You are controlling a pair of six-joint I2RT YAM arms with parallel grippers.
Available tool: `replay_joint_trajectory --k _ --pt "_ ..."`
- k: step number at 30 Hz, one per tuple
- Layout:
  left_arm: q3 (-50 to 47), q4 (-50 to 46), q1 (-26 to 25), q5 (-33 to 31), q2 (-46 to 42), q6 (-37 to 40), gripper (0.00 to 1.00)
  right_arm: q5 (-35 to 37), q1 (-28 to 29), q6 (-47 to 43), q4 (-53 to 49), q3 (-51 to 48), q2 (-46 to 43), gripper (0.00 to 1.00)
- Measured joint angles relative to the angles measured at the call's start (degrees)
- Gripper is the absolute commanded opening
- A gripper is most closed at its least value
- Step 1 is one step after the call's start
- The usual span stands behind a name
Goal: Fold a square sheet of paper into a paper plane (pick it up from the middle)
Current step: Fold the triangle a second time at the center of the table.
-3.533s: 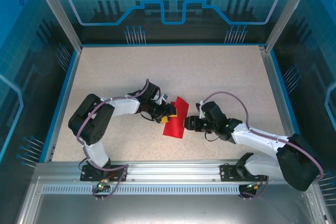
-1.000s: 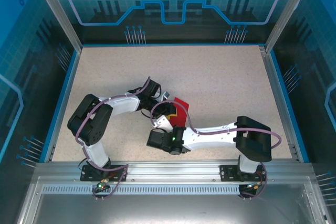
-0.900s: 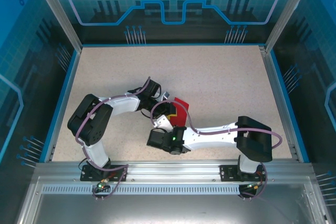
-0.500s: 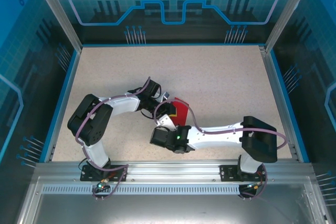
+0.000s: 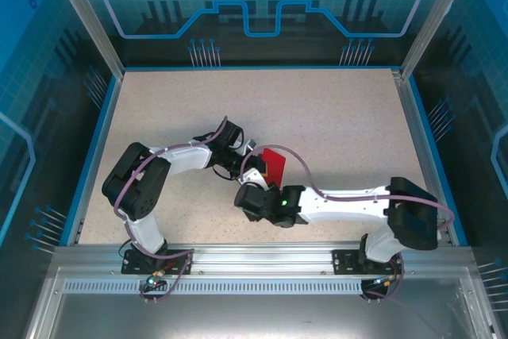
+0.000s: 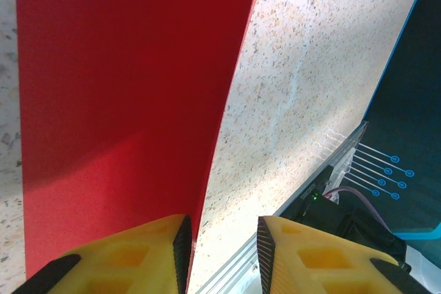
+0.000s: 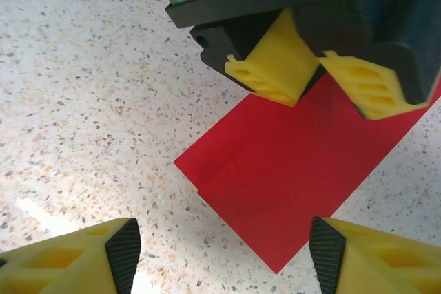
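- Nearest the bases, the white-and-black right arm stretches leftward across the table. Its yellow-fingered right gripper (image 7: 220,242) points away from the bases with jaws spread wide and nothing in them. The near corner of the sheet shows between the two fingers.
- The bright red sheet of paper (image 7: 303,163) lies flat at mid-table on the speckled beige tabletop (image 5: 341,117), folded into a slanted oblong. A small step on its near-left edge shows two layers lying slightly offset.
- The yellow-fingered left gripper (image 6: 222,235) sits at the sheet's far-left end with its jaws parted narrowly. One finger overlaps the red surface, and the sheet's long edge runs up to the gap. Whether it presses the paper, I cannot tell.
- Half a second ago the right wrist sat closer to the bases, and the red patch looked about as broad, with a straight-edged top. Since then the wrist has crept toward the sheet.
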Motion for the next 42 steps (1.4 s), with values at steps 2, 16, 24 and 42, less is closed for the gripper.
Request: replay_joint_trajectory --k 2,16,24,42 --pt "0.0 0.0 0.0 0.0 0.0 0.0 0.34 2.5 0.9 0.9 -2.4 3.1 3.6 0.73" --pt "0.0 0.0 0.0 0.6 -0.1 0.0 0.34 11.0 2.3 5.9 -10.5 7.1 10.7 0.47" --pt "0.0 -0.1 0.0 0.6 -0.1 0.0 0.34 11.9 2.3 6.1 -11.1 7.1 10.6 0.28" --pt "0.2 -3.9 0.0 -5.1 -1.8 0.1 0.52 -2.4 -3.8 0.0 0.2 -3.2 0.0 0.01"
